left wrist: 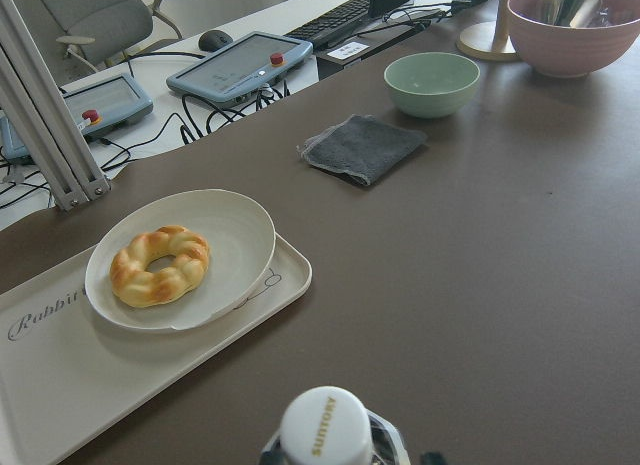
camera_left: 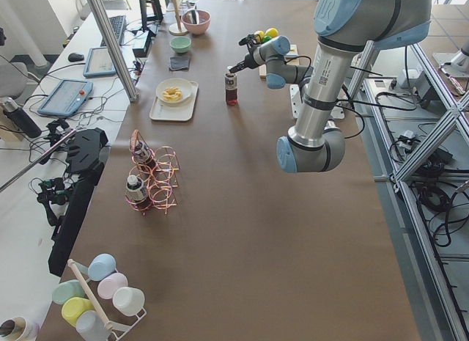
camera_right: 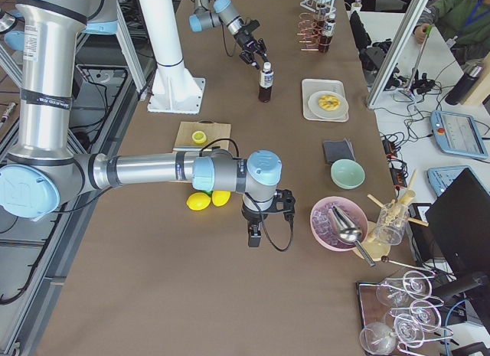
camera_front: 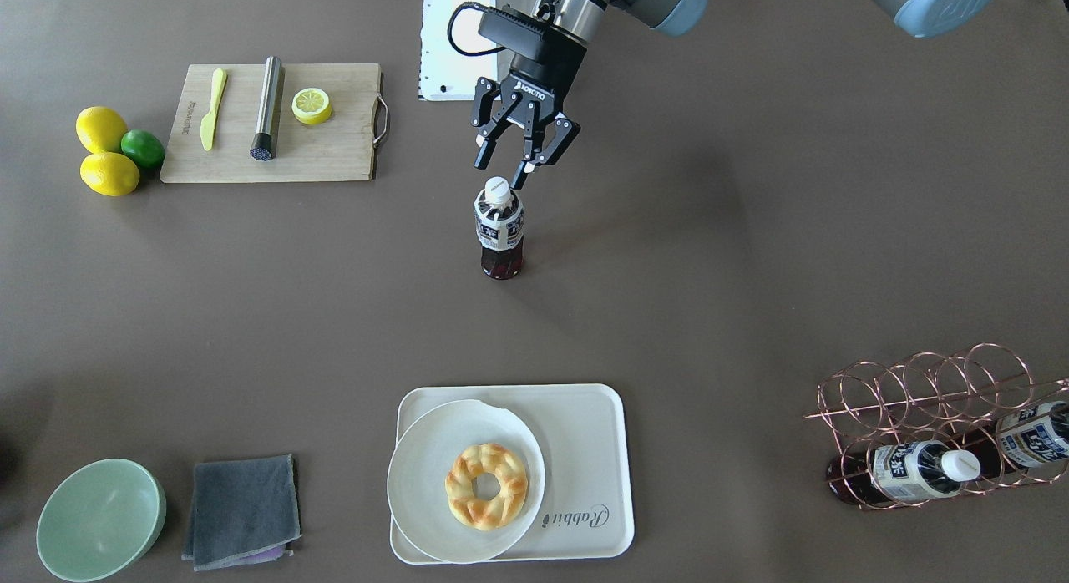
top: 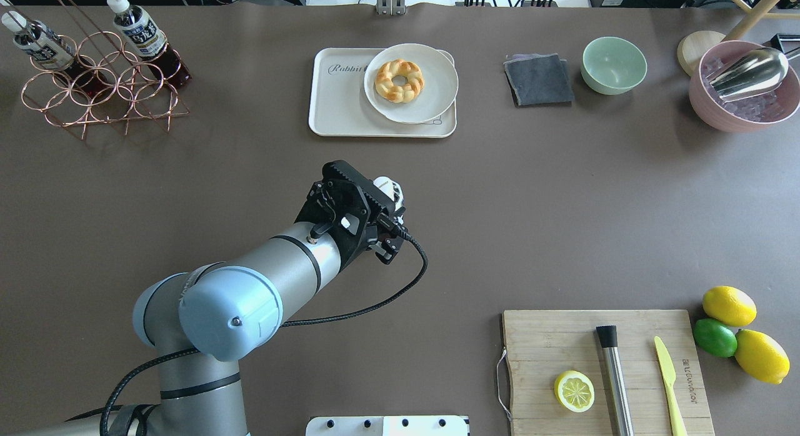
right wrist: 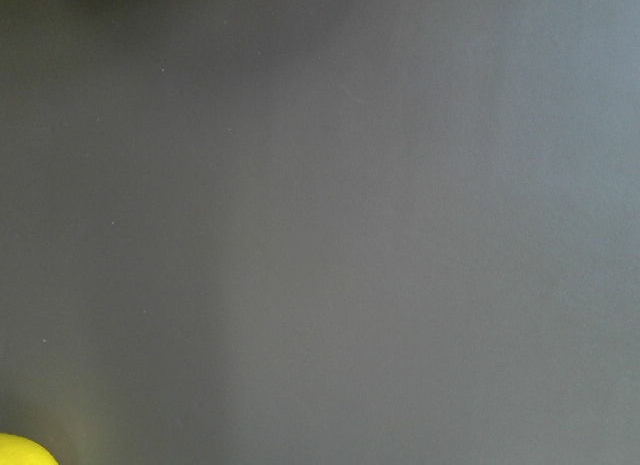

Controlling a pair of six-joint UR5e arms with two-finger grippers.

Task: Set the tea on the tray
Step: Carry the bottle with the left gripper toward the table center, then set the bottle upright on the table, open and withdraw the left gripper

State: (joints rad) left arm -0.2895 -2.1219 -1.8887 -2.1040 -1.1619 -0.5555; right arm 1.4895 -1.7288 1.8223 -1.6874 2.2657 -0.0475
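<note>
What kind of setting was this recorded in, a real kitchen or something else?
Likely a robotics lab dressed as a café counter: a teach pendant, keyboard and aluminium framing stand beside it, while the doughnut and tea bottle look like staged props.

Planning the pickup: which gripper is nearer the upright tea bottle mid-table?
Left. The left gripper hangs open just over the cap of the tea bottle; the right gripper is far off, by the lemons.
</note>
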